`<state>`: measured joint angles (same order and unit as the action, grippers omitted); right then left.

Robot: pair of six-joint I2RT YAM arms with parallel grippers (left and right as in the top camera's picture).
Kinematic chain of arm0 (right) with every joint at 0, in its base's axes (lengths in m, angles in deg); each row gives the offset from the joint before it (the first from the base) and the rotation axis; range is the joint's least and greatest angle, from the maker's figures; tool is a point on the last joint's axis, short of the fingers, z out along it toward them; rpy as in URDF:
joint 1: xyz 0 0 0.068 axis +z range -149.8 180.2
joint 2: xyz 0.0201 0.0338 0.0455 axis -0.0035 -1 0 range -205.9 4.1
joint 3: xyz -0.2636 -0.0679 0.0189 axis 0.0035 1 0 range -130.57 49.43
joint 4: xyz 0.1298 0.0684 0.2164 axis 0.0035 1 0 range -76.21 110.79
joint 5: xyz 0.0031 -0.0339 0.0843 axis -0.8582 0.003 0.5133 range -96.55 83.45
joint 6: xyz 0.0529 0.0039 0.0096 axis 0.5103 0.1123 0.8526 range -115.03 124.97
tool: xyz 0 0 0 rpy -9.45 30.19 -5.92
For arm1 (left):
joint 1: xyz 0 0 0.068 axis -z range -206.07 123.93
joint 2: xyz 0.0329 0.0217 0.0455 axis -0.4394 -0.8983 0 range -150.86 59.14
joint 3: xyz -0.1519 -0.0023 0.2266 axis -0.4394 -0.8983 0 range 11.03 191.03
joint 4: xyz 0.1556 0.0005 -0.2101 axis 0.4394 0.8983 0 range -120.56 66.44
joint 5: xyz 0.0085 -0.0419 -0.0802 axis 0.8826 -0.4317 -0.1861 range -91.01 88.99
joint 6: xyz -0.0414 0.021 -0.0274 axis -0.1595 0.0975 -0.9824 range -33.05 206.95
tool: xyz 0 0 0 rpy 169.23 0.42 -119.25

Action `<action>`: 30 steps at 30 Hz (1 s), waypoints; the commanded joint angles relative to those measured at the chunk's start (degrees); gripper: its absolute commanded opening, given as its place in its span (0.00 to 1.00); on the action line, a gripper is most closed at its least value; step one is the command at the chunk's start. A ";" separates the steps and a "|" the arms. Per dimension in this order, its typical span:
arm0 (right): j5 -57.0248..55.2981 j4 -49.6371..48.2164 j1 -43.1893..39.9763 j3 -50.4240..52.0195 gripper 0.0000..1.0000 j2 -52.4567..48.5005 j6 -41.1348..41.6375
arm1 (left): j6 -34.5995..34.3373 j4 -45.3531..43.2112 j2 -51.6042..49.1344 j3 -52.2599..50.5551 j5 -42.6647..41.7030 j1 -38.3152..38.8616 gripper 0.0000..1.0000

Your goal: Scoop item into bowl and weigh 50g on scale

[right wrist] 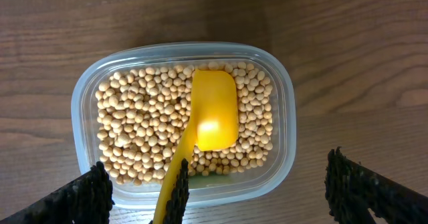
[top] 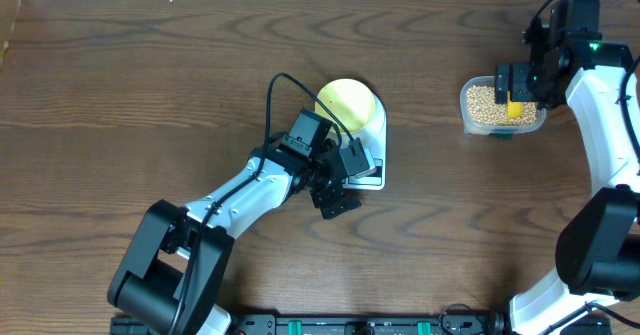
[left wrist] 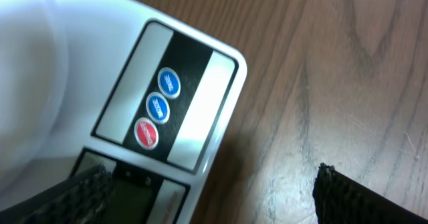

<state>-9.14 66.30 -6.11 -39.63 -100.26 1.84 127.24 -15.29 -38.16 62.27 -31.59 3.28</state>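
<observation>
We are hovering our left gripper (left wrist: 212, 198) over the button end of the white digital scale (top: 375, 135), jaws spread wide and grasping nothing. One finger is hanging over the display, the other over the wooden table (top: 150, 95). The pale yellow bowl (top: 347, 102) is sitting on the scale's platform. Our right gripper (right wrist: 224, 197) is hanging released above the clear plastic tub (right wrist: 80, 97), where the soybeans (right wrist: 134, 130) are lying with the yellow scoop (right wrist: 215, 110) resting on them, untouched.
</observation>
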 commanded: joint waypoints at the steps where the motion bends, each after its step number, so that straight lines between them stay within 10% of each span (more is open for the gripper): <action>1: -0.44 -0.02 -0.39 0.20 0.99 -0.13 0.31 | -0.46 -1.49 -0.61 0.96 -2.08 -0.11 0.98; 30: -0.44 -0.04 -0.39 0.20 0.99 -0.13 0.31 | -0.44 2.25 -5.68 0.61 -4.11 1.38 0.98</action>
<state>-9.14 66.30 -6.11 -39.63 -100.26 1.84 127.48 -14.13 -42.22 63.26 -40.64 4.63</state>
